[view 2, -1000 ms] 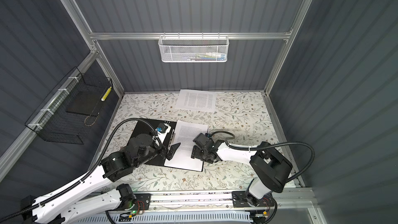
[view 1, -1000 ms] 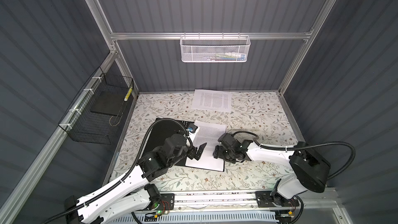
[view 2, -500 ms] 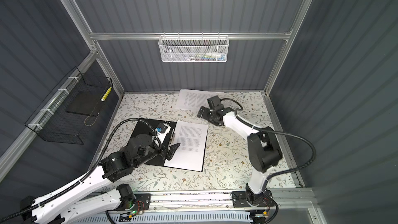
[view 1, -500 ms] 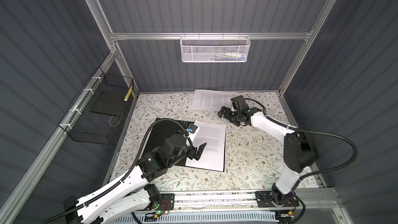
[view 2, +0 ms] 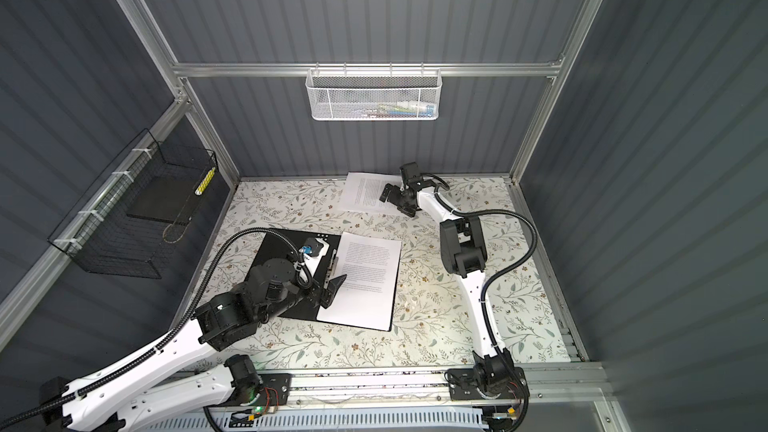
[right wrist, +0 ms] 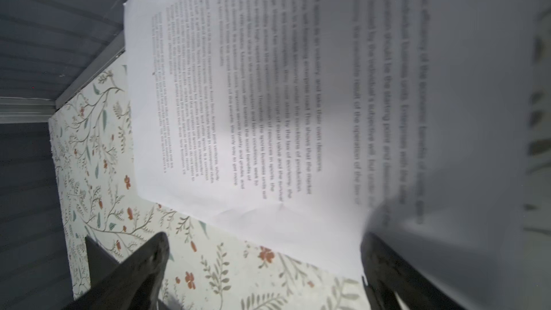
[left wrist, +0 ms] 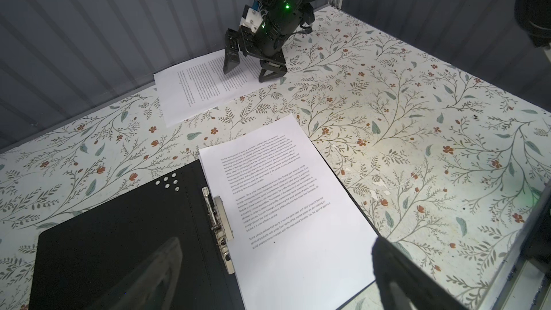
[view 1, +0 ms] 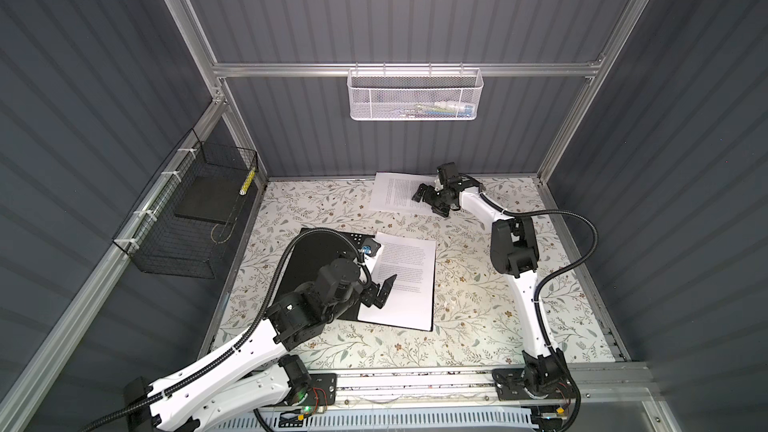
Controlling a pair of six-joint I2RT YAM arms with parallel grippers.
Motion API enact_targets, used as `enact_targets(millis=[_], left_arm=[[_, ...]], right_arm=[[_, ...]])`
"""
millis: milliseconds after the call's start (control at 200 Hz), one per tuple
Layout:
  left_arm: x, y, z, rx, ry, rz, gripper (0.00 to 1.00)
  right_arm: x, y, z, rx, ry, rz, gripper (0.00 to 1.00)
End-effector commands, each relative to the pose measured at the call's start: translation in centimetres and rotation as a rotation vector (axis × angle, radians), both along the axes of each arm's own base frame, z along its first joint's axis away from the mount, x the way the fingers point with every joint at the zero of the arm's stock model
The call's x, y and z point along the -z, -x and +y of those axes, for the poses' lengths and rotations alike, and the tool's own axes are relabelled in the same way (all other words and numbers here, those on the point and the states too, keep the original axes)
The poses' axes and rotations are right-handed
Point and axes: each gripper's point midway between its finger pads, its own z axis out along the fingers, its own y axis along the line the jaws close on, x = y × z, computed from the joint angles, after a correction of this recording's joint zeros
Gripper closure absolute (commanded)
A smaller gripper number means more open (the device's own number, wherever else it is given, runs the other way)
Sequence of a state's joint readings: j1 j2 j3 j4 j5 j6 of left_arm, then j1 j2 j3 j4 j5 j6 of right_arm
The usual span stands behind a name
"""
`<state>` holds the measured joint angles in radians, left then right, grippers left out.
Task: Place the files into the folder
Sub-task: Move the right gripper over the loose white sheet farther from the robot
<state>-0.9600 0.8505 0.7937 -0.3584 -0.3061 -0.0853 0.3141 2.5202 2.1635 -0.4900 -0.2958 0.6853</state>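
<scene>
Currently: right gripper (view 1: 430, 202) spread wide over far paper sheet (view 1: 392, 197); left gripper (view 1: 380, 292) apart too.
Open folder (view 1: 316, 251) carries a printed sheet (view 1: 405, 280) beside its clip.

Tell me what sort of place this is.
Probably an enclosed robot test cell: ribbed grey walls on aluminium framing, a floral table cover, a white mesh basket hung at the back.
</scene>
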Motion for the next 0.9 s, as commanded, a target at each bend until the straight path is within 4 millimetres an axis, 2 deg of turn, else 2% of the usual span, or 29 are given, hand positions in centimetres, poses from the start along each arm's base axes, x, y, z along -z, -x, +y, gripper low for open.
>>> enact_targets(millis=[0,195,260,330,400,565,660,710,895], left_arm=[[-0.2,-0.3,0.2,-0.007,-0.017,-0.015,0.0],[-0.3,-0.5,0.3,-0.017,-0.021,-0.021,0.0],[-0.4,-0.7,0.5,-0.03,-0.024,-0.028,0.0],[-0.5,-0.7,0.7,-0.039,-0.022,-0.034,0.0],[-0.7,-0.9,0.8,-0.05,-0.022,-0.041,0.0],[-1.1,-1.2,1.0,-0.072,-0.021,-0.048,0.0],[-1.2,-1.3,0.9,-0.078,-0.014,-0.043,0.0],[-1.2,-1.4,0.7,-0.078,-0.012,-0.037,0.0],[-1.6,-1.6,-0.5,-0.057,-0.003,-0.015,0.0]], right_arm=[[-0.3,-0.5,-0.9,0.019,-0.018,0.017,0.01],[1.9,0.8,-2.0,0.029,0.007,0.102,0.01],[2.0,1.5,-2.5,0.035,0.016,0.122,0.01],[2.3,2.2,-3.6,0.06,0.044,0.134,0.01],[1.7,2.8,-5.4,0.1,0.059,0.135,0.01],[0.7,6.0,-11.4,0.235,0.075,0.145,0.01],[0.2,8.7,-15.4,0.31,0.086,0.14,0.01],[0.3,10.8,-17.8,0.356,0.102,0.163,0.01],[-2.3,15.5,-24.7,0.501,0.175,0.103,0.01]])
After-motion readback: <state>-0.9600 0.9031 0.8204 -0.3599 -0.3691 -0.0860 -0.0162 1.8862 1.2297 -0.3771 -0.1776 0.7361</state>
